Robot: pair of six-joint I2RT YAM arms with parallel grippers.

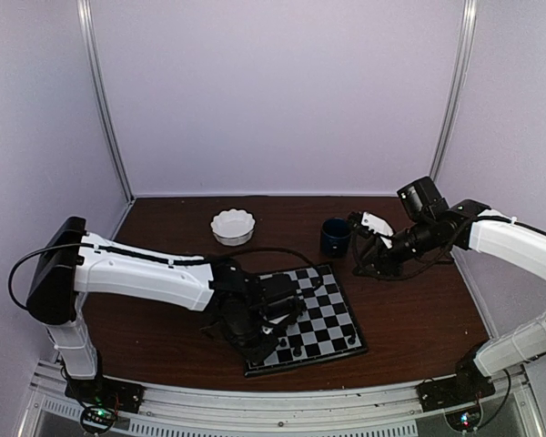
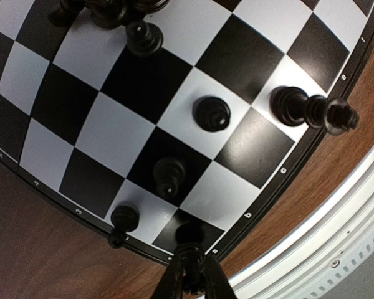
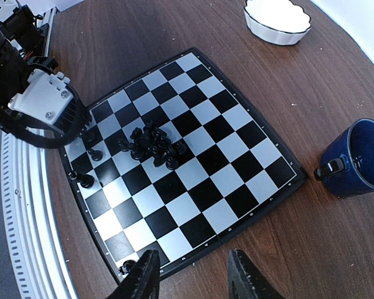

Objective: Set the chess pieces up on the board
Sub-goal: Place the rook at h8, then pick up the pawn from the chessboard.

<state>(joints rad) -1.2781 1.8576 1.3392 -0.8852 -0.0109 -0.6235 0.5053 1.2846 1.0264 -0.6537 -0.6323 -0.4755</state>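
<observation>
The black-and-white board (image 1: pixel 332 305) lies near the front of the table. My left gripper (image 2: pixel 191 274) is shut on a black chess piece (image 2: pixel 193 246) that stands on the board's corner square; in the top view it (image 1: pixel 269 339) is over the near-left corner. More single pieces (image 2: pixel 212 114) stand near it. A heap of black pieces (image 3: pixel 153 143) lies near the board's middle (image 3: pixel 206 187). My right gripper (image 3: pixel 193 283) is open and empty, held above the table beside the board, near the mug (image 1: pixel 335 235).
A dark blue mug (image 3: pixel 355 159) stands just off the board's far right corner. A white scalloped bowl (image 1: pixel 233 226) stands behind the board. The metal rail (image 2: pixel 336 237) runs along the table's near edge.
</observation>
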